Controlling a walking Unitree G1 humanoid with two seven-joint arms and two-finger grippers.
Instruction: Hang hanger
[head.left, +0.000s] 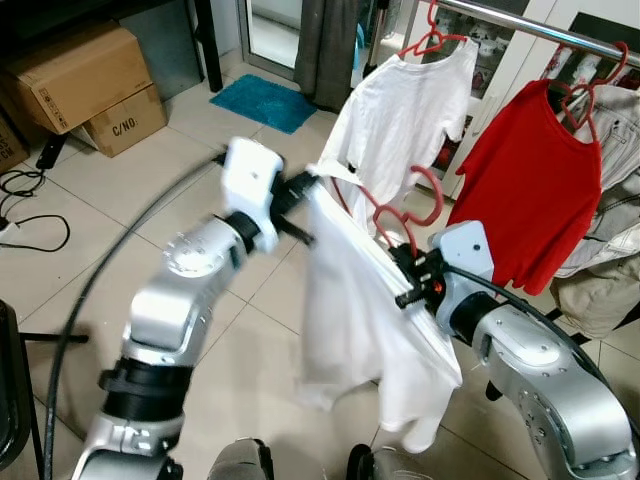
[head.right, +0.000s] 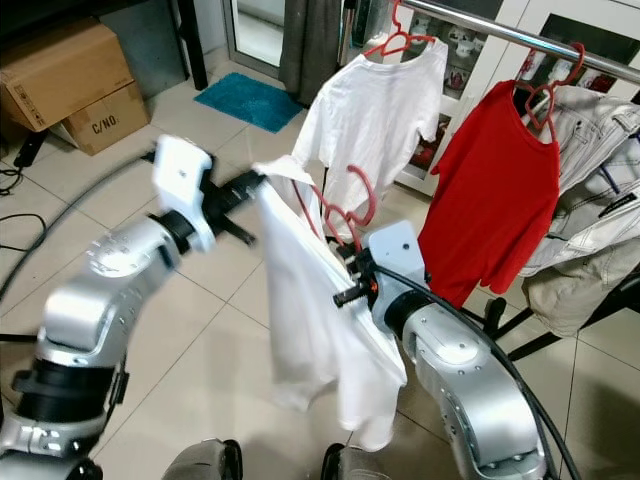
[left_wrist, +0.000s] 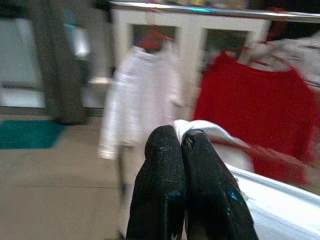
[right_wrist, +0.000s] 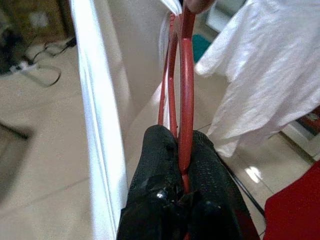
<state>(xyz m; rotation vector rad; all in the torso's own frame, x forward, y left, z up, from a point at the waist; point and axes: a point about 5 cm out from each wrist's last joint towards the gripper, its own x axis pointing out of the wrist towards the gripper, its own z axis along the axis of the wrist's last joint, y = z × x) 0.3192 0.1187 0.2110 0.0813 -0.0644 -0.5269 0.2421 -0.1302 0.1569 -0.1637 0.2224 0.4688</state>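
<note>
Head views: red hanger (head.left: 405, 215) carrying white shirt (head.left: 360, 320) sits low, below and robot-left of chrome rail (head.left: 560, 32); hook points up toward it. Right tool (head.left: 412, 272) nearer rail. Cardboard box (head.left: 125, 125) reads "C/NO."

Left wrist: left tool (left_wrist: 182, 145) clamped on shirt edge.

Right wrist: right tool pinching hanger wire.

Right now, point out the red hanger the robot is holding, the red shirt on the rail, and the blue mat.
red hanger (right_wrist: 186, 90): right wrist view, on its red bar.
red shirt (head.left: 530, 200): left eye view, on its chest.
blue mat (head.left: 262, 101): left eye view, on its middle.
</note>
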